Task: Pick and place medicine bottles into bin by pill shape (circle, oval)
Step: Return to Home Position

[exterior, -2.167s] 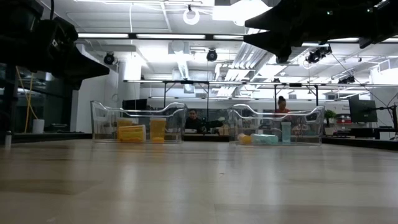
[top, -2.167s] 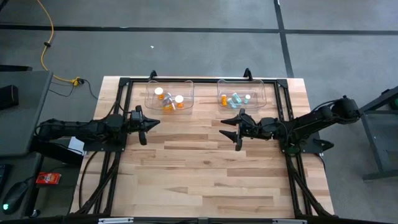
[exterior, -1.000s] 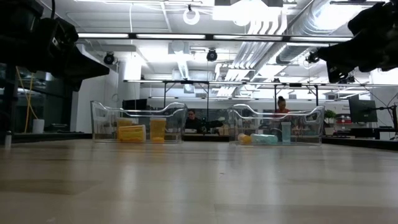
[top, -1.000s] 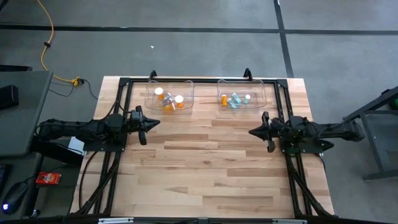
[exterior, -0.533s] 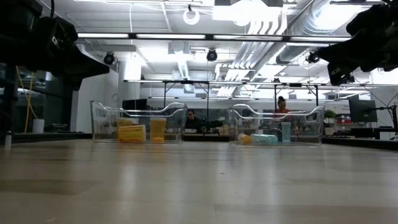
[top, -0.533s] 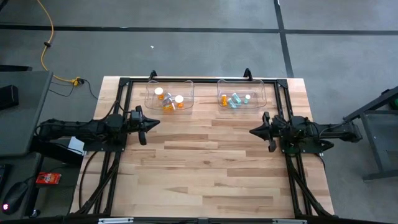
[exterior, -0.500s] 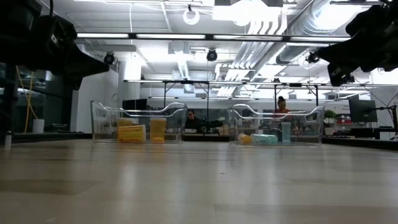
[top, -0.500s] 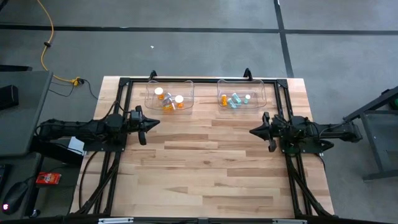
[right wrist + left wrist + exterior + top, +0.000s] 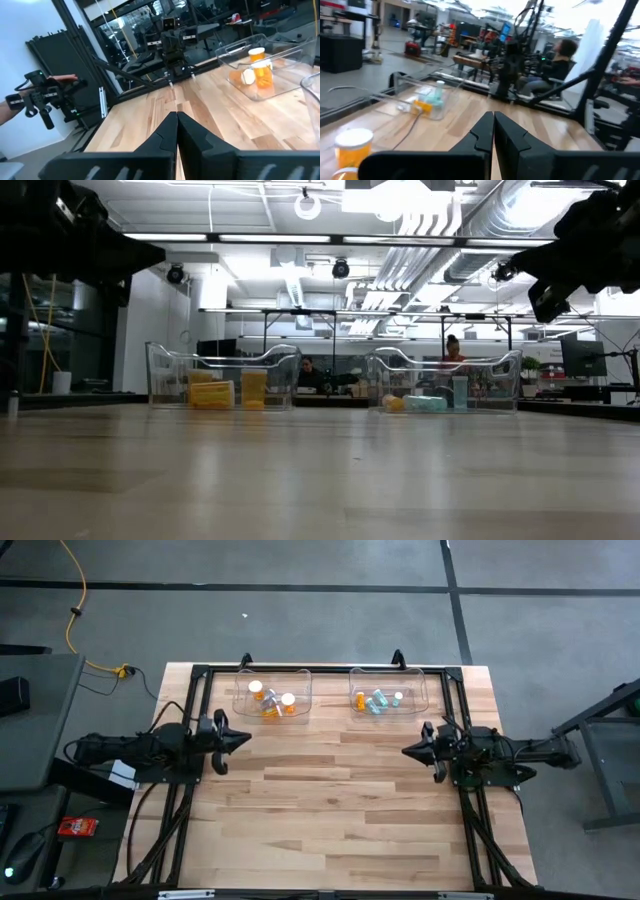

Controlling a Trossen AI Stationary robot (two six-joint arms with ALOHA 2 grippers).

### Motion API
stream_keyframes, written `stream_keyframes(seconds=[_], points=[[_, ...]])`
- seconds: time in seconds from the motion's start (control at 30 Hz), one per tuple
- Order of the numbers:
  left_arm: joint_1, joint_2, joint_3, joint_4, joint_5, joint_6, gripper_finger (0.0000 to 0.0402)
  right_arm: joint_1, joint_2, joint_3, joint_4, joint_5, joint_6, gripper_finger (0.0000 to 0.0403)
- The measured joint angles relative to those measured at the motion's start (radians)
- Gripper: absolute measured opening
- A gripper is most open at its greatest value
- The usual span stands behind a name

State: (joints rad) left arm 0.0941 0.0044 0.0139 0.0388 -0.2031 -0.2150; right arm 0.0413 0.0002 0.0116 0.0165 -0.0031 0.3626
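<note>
The medicine bottles lie in two clear bins at the table's far side. Orange ones [image 9: 268,700] are in the left bin [image 9: 300,680], and pale teal and clear ones [image 9: 378,700] are in the right bin [image 9: 420,680]. My left gripper [image 9: 247,739] is shut and holds nothing. It hovers level near the table's left edge, in front of the left bin. My right gripper [image 9: 404,752] is also shut and holds nothing, level near the right edge and nearer than the right bin. The wrist views show each pair of fingers closed together: left [image 9: 493,125], right [image 9: 176,122].
Black frame rails [image 9: 190,790] run along the left, right and far sides of the wooden table [image 9: 320,820]. In the low view the bins [image 9: 222,378] [image 9: 445,382] stand at the far side. A person's hand [image 9: 10,107] holding a device shows beyond the table.
My left gripper has risen a little, tipped up to level and drawn slightly back toward the table's left edge, staying shut. My right gripper has drawn back toward the table's right edge, sunk a little and closed. The bottles and bins have kept still.
</note>
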Motion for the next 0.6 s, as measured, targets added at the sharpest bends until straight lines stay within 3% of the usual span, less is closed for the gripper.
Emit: stream_keyframes(seconds=[0.6], points=[[-0.004, -0.001, 0.0, 0.002, 0.01, -0.001, 0.0003, 0.025, 0.013, -0.002, 0.002, 0.002, -0.004, 0.0]])
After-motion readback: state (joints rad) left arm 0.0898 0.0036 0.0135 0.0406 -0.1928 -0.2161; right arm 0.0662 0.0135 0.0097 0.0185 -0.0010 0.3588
